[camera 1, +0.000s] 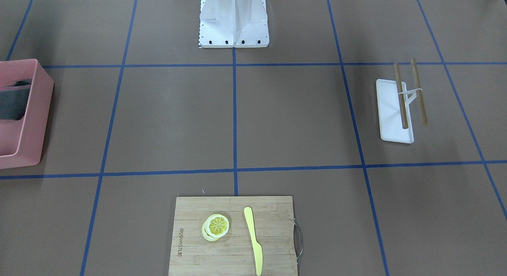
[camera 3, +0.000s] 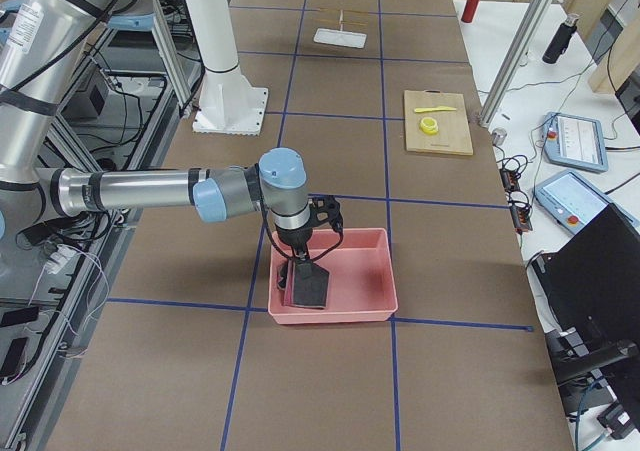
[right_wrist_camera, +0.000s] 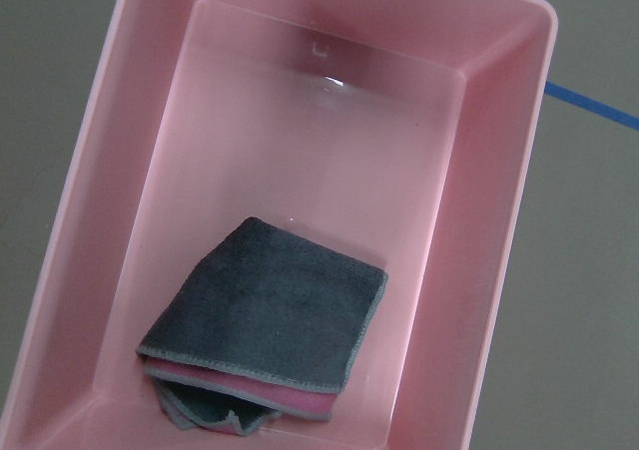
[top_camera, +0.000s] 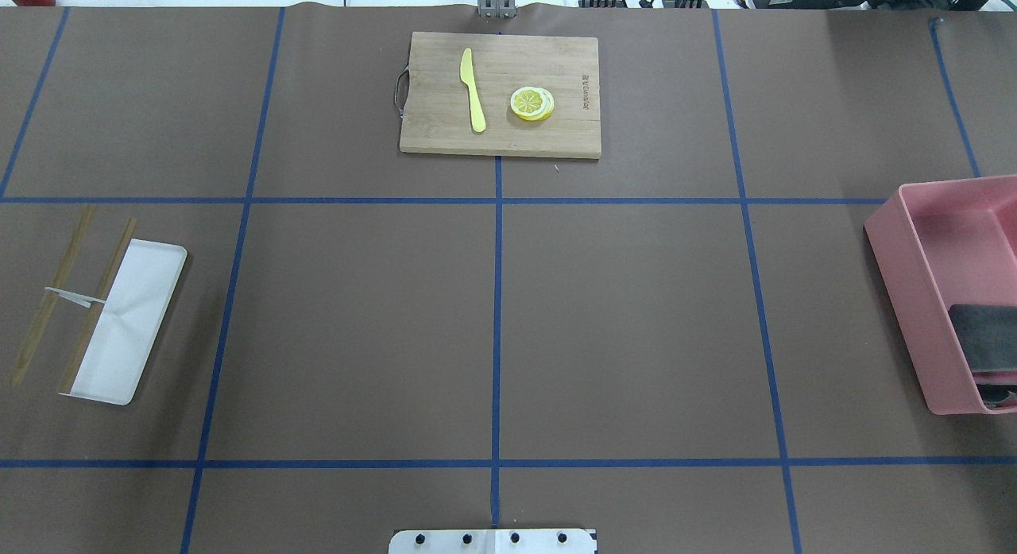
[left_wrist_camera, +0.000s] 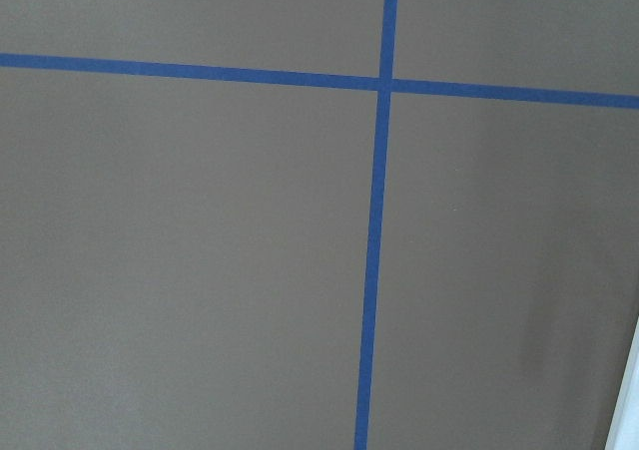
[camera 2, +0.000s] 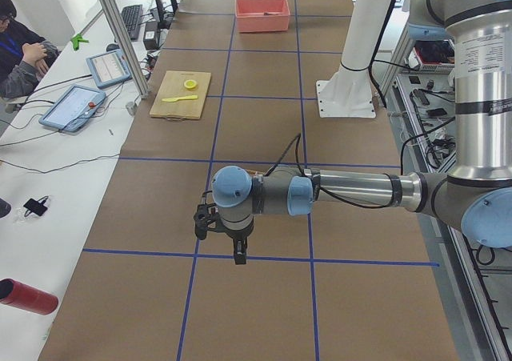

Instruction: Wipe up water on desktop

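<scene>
Counting what lies on the brown table (top_camera: 636, 323), which thin blue tape lines (left_wrist_camera: 374, 270) divide into large rectangles, we find nine things. Near its right end there is one pink bin (top_camera: 906, 307), and inside it lies one folded grey cloth (right_wrist_camera: 270, 310) with a pink layer showing at its edge. The cloth rests on the bin floor, near one short wall.

At the far edge from the robot, in the middle, lies one bamboo cutting board (top_camera: 445, 133). It carries one yellow knife (top_camera: 473, 89) and, just beside it but apart, a small stack of lemon slices (top_camera: 531, 103); we cannot count the slices exactly.

Near the left end lies one white tray (top_camera: 135, 323). Two wooden sticks (top_camera: 52, 300) are there, joined by one white band (top_camera: 75, 297). One stick lies along the edge of the tray; the other is held up above the table beside it.

One white mounting base (camera 1: 233, 26) stands at the robot's side of the table.

We see two arms. The left end effector (camera 2: 238, 255) hangs over bare table near a crossing of tape lines. The right end effector (camera 3: 298, 263) hangs over the pink bin, above the cloth. For both we cannot tell whether the fingers are apart or together, because only the side views show them.
</scene>
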`<state>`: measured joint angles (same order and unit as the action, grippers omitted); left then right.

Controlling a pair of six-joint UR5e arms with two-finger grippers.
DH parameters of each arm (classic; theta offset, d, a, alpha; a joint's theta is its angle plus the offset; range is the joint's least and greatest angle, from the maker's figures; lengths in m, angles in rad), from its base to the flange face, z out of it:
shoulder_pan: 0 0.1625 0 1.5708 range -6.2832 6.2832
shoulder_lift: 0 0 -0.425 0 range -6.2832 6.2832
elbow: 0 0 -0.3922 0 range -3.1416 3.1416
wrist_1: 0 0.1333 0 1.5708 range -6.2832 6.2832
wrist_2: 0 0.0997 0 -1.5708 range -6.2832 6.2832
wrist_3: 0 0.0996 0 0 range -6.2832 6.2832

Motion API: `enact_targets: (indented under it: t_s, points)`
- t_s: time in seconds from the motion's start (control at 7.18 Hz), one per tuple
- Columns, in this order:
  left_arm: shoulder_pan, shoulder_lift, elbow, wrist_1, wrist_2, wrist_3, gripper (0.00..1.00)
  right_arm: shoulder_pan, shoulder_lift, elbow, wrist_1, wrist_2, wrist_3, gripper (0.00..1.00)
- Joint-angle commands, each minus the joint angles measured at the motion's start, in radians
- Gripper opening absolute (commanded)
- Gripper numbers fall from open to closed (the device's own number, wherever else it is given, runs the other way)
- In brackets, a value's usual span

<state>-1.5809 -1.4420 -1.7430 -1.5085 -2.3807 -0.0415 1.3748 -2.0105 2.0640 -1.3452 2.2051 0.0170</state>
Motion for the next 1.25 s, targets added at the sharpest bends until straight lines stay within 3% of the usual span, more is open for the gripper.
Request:
enact_targets:
  t_s: [0.0, 0.14, 0.28, 0.56, 0.84, 1.11]
  points:
    - [0.001, 0.0, 0.002, 0.001, 0.0, 0.0, 0.98, 0.004, -0.001, -0.068, 0.096, -0.005, 0.034, 1.0]
    - [-0.001, 0.003, 0.003, 0.001, 0.0, 0.002, 0.98, 0.007, 0.016, -0.123, 0.144, -0.028, 0.032, 1.0]
    - [0.001, 0.003, 0.005, 0.001, 0.002, 0.002, 0.98, 0.088, 0.016, -0.142, 0.168, 0.0, 0.018, 1.0]
    - [-0.001, 0.003, 0.007, 0.001, 0.002, 0.002, 0.98, 0.132, 0.032, -0.122, 0.164, 0.05, -0.005, 1.0]
    - [-0.001, 0.003, 0.007, 0.001, 0.002, 0.002, 0.98, 0.132, 0.03, -0.13, 0.127, 0.058, -0.008, 1.0]
    - [0.001, 0.003, 0.01, 0.001, 0.002, 0.002, 0.98, 0.132, 0.076, -0.12, -0.032, 0.061, -0.008, 1.0]
